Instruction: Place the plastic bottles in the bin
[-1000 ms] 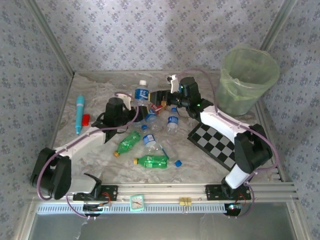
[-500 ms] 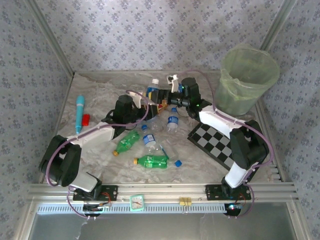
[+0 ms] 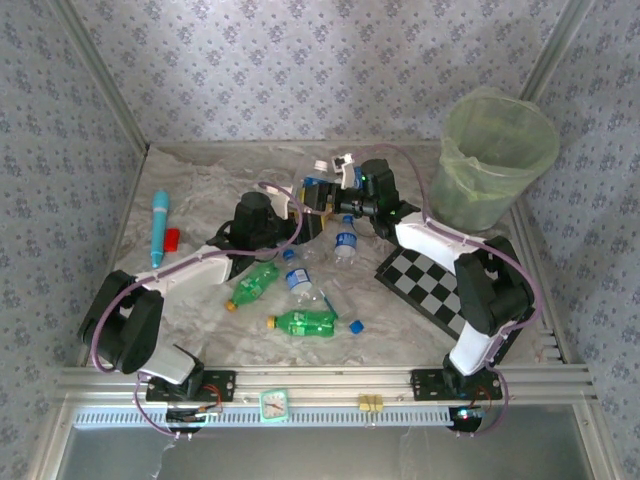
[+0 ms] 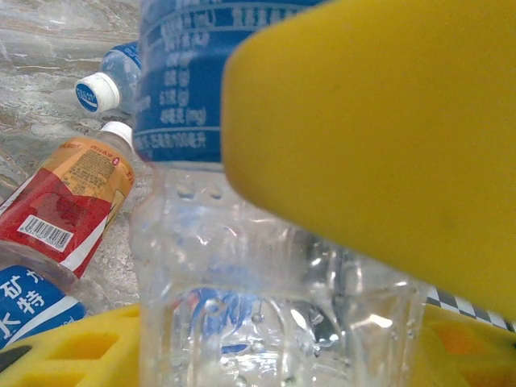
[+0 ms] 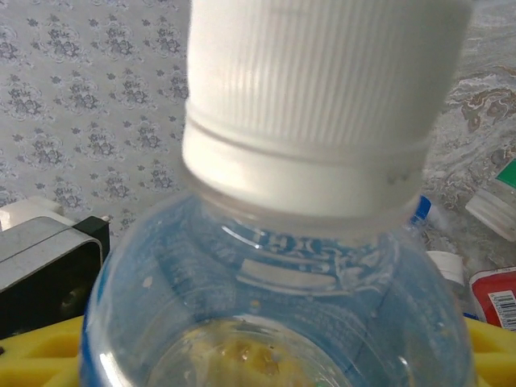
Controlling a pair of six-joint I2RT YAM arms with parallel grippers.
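Since a second ago the clear blue-labelled bottle [image 3: 313, 190] has been travelling rightward, and it is now hanging above the tabletop [image 3: 395, 315], right beside my right tool [image 3: 338, 193]. My left tool [image 4: 282, 282] is clenching its body between yellow pads; I cannot tell whether the right is gripping. The bin [image 3: 490, 195] is standing well apart, far right. If my left lets go too early, I am risking a drop among the loose bottles.

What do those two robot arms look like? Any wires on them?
The left arm and right arm match: white links between chunky black joints, with a thin purple cable looping alongside each. Their fingers wear yellow pads.
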